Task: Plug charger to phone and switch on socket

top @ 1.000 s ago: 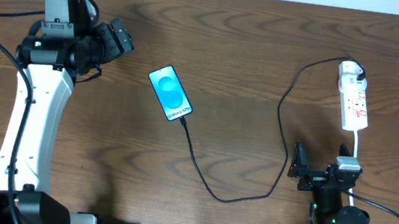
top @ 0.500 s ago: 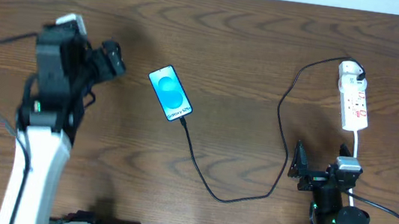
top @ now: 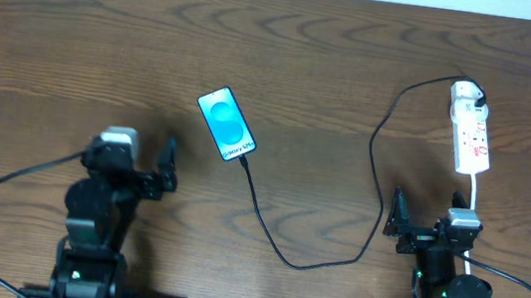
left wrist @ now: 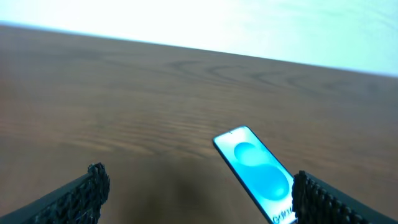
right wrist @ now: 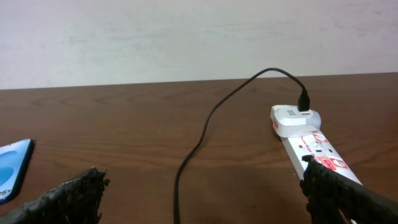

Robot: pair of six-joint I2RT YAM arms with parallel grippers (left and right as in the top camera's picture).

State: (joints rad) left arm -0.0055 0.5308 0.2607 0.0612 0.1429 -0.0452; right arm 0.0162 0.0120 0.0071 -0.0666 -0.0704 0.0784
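The phone (top: 227, 125), screen bright blue, lies flat left of the table's middle; it also shows in the left wrist view (left wrist: 256, 171) and at the left edge of the right wrist view (right wrist: 11, 169). The black charger cable (top: 285, 261) runs from the phone's lower end in a loop to its white plug head (top: 466, 92), seated in the far end of the white socket strip (top: 474, 143), (right wrist: 314, 149). My left gripper (top: 141, 157), (left wrist: 202, 196) is open and empty, short of the phone. My right gripper (top: 427, 214), (right wrist: 205, 193) is open and empty, near the strip.
The strip's white cord (top: 475, 193) runs toward the right arm's base. The cable's loop lies between the two arms. A pale wall (right wrist: 186, 37) stands behind the table's far edge.
My left arm has pulled back from the far left of the table to a low, folded pose near the front edge. The right arm, phone and cable have not moved.
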